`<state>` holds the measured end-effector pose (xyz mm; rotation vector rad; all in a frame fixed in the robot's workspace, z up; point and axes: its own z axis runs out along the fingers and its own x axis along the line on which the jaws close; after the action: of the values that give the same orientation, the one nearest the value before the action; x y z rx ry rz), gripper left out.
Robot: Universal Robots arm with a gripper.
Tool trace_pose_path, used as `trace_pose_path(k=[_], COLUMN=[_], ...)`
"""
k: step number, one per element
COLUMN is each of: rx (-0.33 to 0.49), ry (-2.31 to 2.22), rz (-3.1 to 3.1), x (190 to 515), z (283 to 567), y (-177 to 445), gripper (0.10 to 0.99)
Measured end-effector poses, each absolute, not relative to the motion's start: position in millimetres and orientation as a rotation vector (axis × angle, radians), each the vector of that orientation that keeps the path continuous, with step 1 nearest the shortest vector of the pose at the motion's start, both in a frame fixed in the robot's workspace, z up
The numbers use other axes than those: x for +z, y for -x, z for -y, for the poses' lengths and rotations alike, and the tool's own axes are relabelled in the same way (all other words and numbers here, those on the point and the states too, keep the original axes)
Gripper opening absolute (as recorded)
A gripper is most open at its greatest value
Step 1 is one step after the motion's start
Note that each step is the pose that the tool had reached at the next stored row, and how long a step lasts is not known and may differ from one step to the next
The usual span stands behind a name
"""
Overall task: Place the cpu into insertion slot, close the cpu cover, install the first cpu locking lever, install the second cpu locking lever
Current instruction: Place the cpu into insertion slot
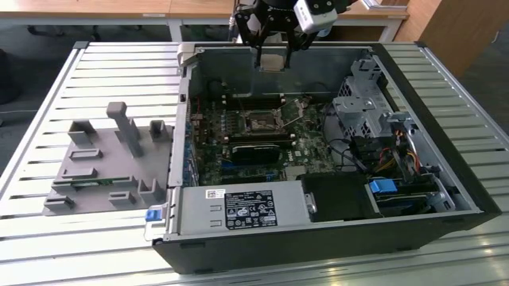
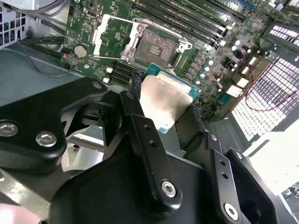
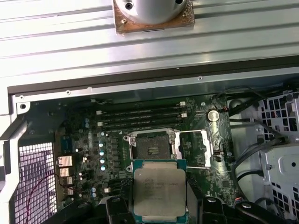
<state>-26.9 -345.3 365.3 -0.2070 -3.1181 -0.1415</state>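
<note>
My black gripper [image 2: 166, 100] has two long drilled fingers [image 2: 147, 144] with silver screws [image 2: 168, 188]; in the exterior view, a white box [image 1: 313, 15] at its one o'clock.

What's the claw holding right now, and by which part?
The claw holds the cpu, pinched by two opposite side edges with its metal top uncovered. The insertion slot is empty, and the cpu cover is swung open.

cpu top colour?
Dull silver-grey, green edge; the cpu shows best in the first wrist view.

Print on the power supply label [image 1: 249, 211] and the cpu [image 3: 159, 193] cannot be read.
</note>
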Motion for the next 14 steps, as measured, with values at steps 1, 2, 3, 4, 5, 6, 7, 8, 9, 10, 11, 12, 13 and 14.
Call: trace_pose_path(k=[1, 2, 3, 4, 5, 6, 7, 8, 9, 10, 11, 12, 13, 14], rx=[-0.142, -0.142, -0.142, -0.142, -0.142, -0.142, -0.142, -0.142, -0.142, -0.142, -0.142, -0.142, -0.142, -0.142], ry=[0.21, 0.214, 0.217, 0.22, 0.223, 0.226, 0.228, 0.231, 0.234, 0.237, 0.239, 0.242, 0.245, 0.248], rz=[3.118, 3.118, 3.118, 3.118, 3.118, 3.117, 3.117, 3.117, 3.117, 3.117, 3.117, 3.117, 3.117, 3.116], x=[365.3, 365.3, 365.2, 365.3, 365.3, 365.3, 365.2, 365.3, 365.3, 365.3, 365.3, 365.2, 365.3, 365.3], z=[345.4, 345.3, 345.3, 345.4, 345.4, 345.4, 345.4, 345.4, 345.4, 345.4, 345.3, 345.3, 345.4, 345.4], y=[26.9, 26.9, 26.9, 26.9, 26.9, 26.9, 26.9, 26.9, 26.9, 26.9, 26.9, 26.9, 26.9, 26.9], gripper=[0.541, 0.541, 0.541, 0.541, 0.541, 0.541, 0.541, 0.541, 0.541, 0.541, 0.541, 0.541, 0.541, 0.541])
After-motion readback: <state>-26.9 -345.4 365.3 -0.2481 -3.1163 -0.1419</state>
